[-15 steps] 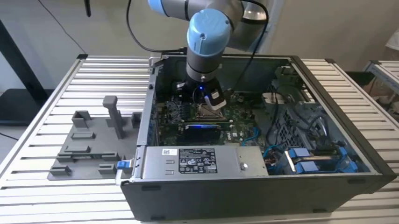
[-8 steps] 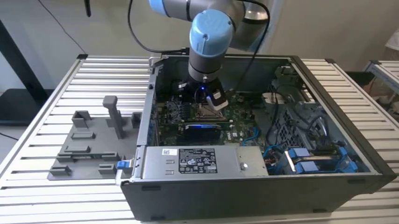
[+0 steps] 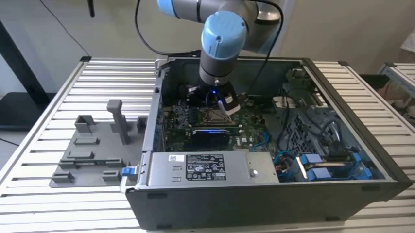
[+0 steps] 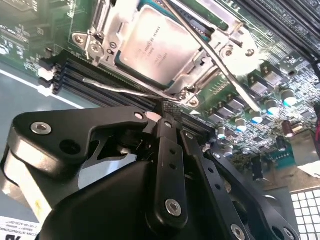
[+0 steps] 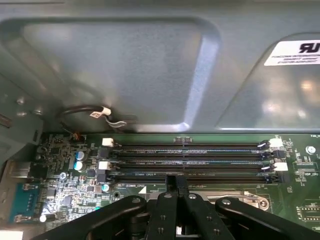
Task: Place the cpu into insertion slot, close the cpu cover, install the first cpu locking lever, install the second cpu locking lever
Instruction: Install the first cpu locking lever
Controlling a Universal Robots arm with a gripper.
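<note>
In the second wrist view the cpu [image 4: 157, 47] lies in its socket, silver-grey top showing. The cpu cover [image 4: 197, 67], a metal frame, lies down around it. One thin locking lever [image 4: 120, 86] runs along the socket's edge, its end just in front of my gripper [image 4: 164, 119]. The other lever [image 4: 225, 70] crosses slantwise over the cover. My gripper is shut with nothing between its fingers. In the exterior view the gripper [image 3: 224, 104] hangs inside the open case, right above the socket [image 3: 216, 115]. In the first wrist view its tips [image 5: 176, 186] point at the board.
Several dark memory slots [image 5: 190, 162] run beside the socket, with the case wall [image 5: 125, 65] beyond them. A grey power-supply box [image 3: 201, 167] fills the case's near side, with blue connectors [image 3: 318, 165] at the exterior view's right. A grey fixture [image 3: 91, 150] stands on the slatted table.
</note>
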